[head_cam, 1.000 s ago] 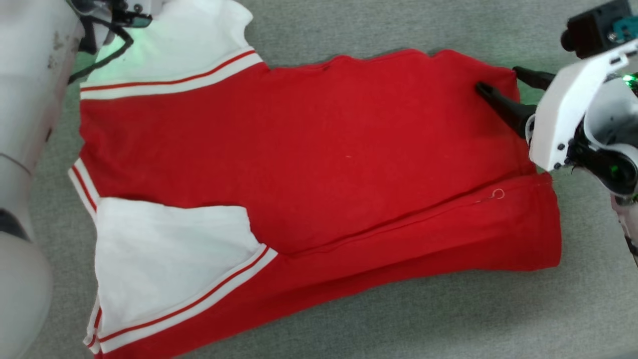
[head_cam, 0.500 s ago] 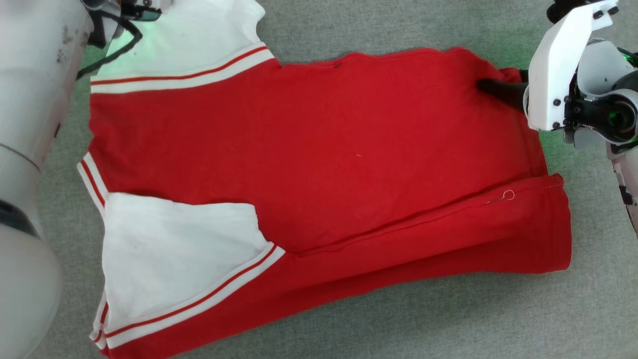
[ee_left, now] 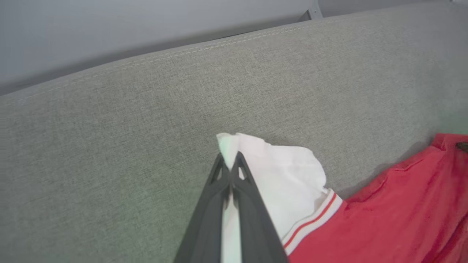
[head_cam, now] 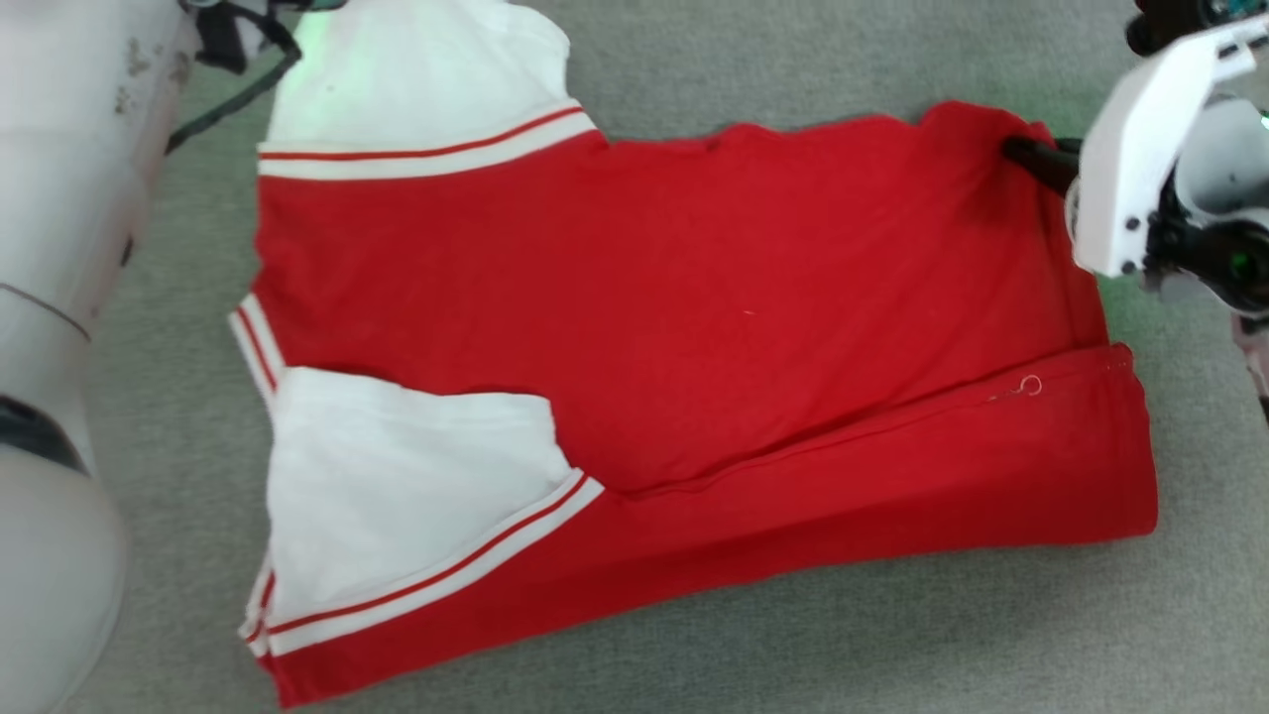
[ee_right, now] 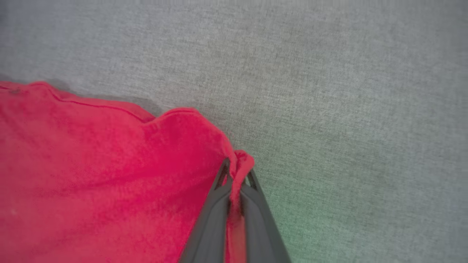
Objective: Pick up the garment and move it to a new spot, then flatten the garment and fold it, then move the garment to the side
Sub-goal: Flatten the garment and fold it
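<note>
The garment point(head_cam: 694, 327), a red shirt with white sleeves and red-and-white striped trim, lies spread on the grey fabric surface, its near edge folded over. My left gripper point(ee_left: 229, 160) is shut on the tip of the far white sleeve point(ee_left: 278, 175), with white cloth pinched between its fingers. At the shirt's far right corner my right gripper point(ee_right: 237, 171) is shut on a bunched red fold point(ee_right: 241, 160); in the head view its dark fingers point(head_cam: 1036, 159) reach into that corner.
The grey upholstered surface point(head_cam: 793, 635) extends around the shirt on all sides. Its stitched far edge point(ee_left: 204, 47) borders a pale wall. My left forearm point(head_cam: 59, 248) runs down the left of the head view.
My right gripper went from open, straddling the shirt's far right corner, to shut on it. The head camera shifted, sliding the whole picture rightward. The left gripper kept its hold.
</note>
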